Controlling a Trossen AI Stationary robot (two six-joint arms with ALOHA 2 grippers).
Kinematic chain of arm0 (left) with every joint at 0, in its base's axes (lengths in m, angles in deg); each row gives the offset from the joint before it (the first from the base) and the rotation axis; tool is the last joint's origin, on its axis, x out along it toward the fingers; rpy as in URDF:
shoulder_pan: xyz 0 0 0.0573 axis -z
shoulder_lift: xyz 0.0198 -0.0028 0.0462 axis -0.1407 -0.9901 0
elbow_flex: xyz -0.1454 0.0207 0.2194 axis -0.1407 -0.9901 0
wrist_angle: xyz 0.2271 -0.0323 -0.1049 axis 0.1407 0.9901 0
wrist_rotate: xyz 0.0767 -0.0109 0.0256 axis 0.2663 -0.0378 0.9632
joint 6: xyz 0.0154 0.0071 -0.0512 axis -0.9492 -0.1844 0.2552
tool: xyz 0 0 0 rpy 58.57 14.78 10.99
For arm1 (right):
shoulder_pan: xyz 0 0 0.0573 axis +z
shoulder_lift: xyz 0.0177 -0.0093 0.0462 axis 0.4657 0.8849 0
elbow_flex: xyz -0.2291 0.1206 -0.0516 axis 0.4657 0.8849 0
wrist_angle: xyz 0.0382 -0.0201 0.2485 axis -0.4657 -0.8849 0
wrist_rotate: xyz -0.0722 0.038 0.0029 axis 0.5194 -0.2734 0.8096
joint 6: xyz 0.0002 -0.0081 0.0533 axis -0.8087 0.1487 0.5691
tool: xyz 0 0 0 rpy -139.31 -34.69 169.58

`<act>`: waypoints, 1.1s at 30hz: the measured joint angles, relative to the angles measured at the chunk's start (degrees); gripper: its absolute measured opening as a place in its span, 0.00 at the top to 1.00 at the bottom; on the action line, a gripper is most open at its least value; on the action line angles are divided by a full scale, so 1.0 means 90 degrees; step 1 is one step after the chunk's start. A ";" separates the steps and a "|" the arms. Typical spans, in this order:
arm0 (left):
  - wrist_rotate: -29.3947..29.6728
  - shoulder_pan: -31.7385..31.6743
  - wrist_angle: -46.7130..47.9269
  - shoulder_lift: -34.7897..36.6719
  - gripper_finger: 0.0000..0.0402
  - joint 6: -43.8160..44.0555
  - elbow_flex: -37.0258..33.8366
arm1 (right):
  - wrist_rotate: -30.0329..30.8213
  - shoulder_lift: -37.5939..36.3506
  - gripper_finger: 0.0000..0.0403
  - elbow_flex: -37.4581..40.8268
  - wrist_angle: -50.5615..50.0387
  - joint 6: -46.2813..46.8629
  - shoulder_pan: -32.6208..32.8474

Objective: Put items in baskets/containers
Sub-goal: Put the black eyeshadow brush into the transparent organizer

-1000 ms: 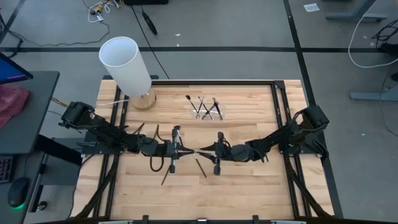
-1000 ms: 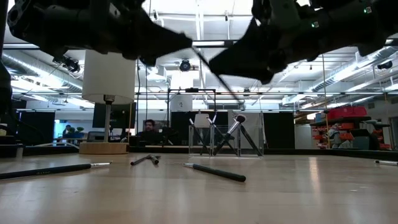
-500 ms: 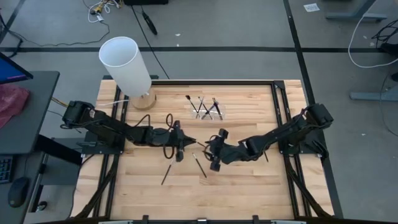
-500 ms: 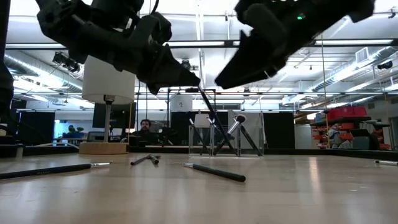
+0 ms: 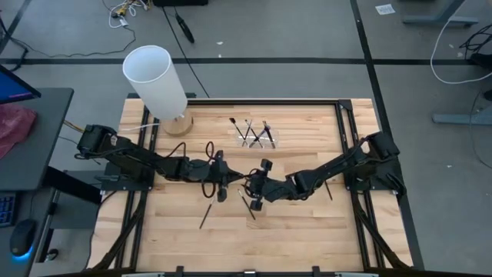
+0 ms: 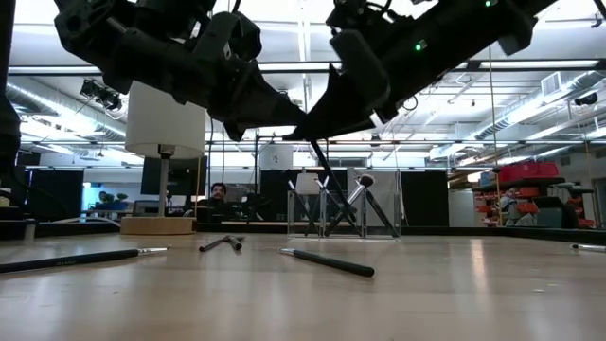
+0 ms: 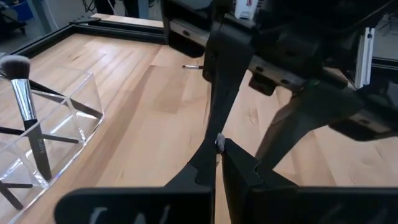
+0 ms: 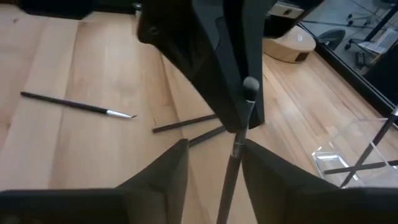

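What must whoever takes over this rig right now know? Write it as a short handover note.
Left gripper: shut on a brush, held in the air over the middle of the table.
Right gripper: open, its fingers on either side of that same brush, not closed on it.
Clear holder: at the back of the table, with several brushes standing crossed in it.
Done: those brushes are in.
Left: finish the pass or carry the held brush to the holder, then collect the loose brushes on the table, at least four.
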 joint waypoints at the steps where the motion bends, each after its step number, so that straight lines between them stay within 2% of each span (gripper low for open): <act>1: 0.0001 -0.0001 0.0000 0.0000 0.97 0.0000 0.0000 | 0.0000 0.0029 0.67 0.0000 0.0032 -0.0002 -0.0012; 11: -0.0016 0.0006 -0.0013 0.0000 0.96 -0.0040 -0.0002 | -0.0067 0.0095 0.96 0.0008 0.0229 0.0000 -0.0085; 15: 0.0036 0.0103 -0.0095 0.0000 0.93 -0.0384 -0.0007 | -0.0091 0.0095 0.95 0.0010 0.0240 0.0128 -0.0085; 19: 0.0107 0.0206 -0.0367 0.0007 0.82 -0.0632 0.0011 | -0.0210 0.0095 0.97 0.0009 0.0272 0.0143 -0.0080; 25: 0.0097 0.0222 0.0091 0.0337 0.59 -0.0771 0.0002 | 0.0102 0.0095 0.98 0.0285 0.0578 0.0308 -0.0080; 28: 0.0213 0.0222 0.0778 0.0696 0.51 -0.0839 0.0002 | 0.0272 0.0095 0.98 0.0800 0.1553 0.0388 -0.0080; 33: 0.0754 0.0246 0.1570 0.1234 0.44 -0.0749 -0.0294 | 0.0484 0.0095 0.98 0.2005 0.4149 0.0454 -0.0194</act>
